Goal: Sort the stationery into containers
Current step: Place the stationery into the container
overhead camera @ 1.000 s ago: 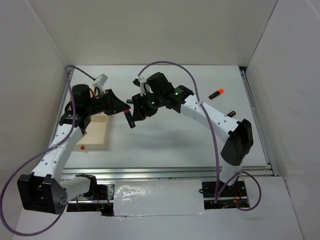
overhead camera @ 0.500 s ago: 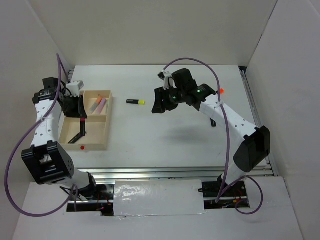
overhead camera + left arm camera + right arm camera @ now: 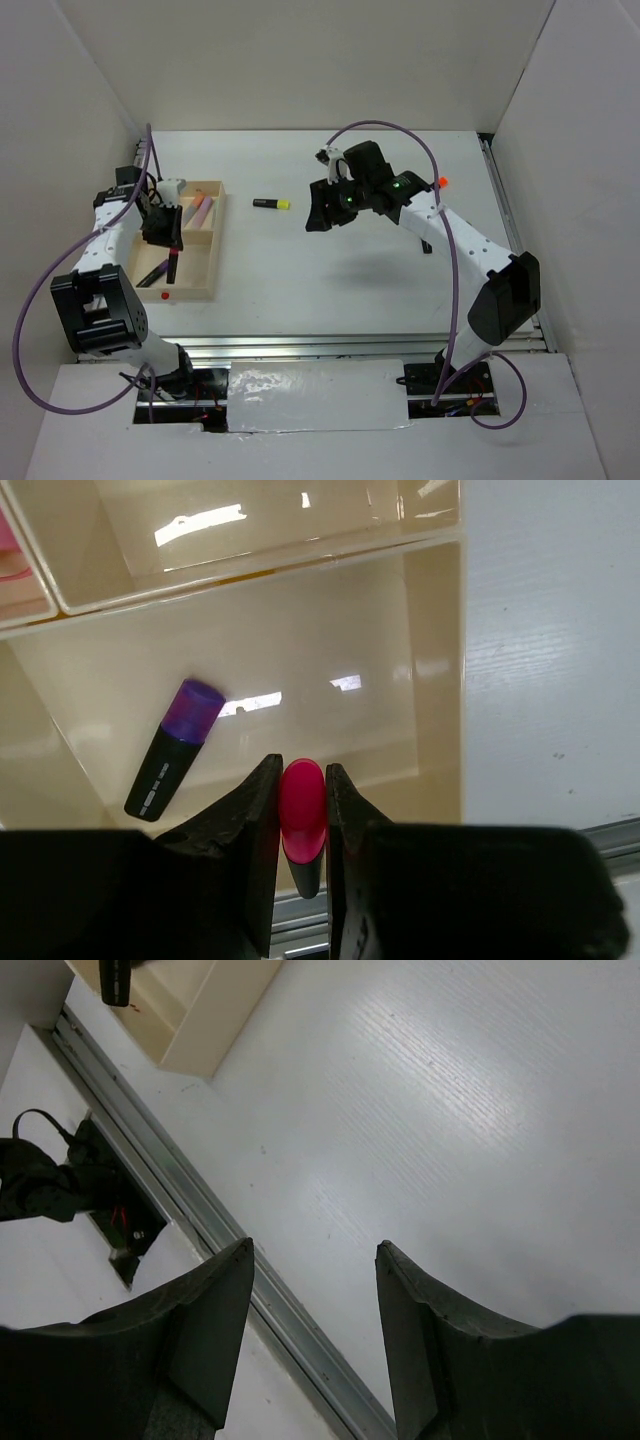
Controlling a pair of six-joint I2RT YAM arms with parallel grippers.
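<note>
Your left gripper (image 3: pixel 302 770) clamps a glossy pink-capped marker (image 3: pixel 302 815), barrel mostly hidden, over the smooth plastic tray (image 3: pixel 432 680), right gripper (image 3: pixel 315 1252) spread, empty.

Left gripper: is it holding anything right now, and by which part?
Yes. The left gripper is shut on a pink-capped marker, pinched across its cap.

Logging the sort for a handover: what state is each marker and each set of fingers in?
Left fingers: shut on pink-capped marker, over the tray.
Right fingers: open, empty.
Purple-capped marker: lying in tray.
Yellow-capped marker: lying on table.
Pastel markers: lying in tray.
</note>
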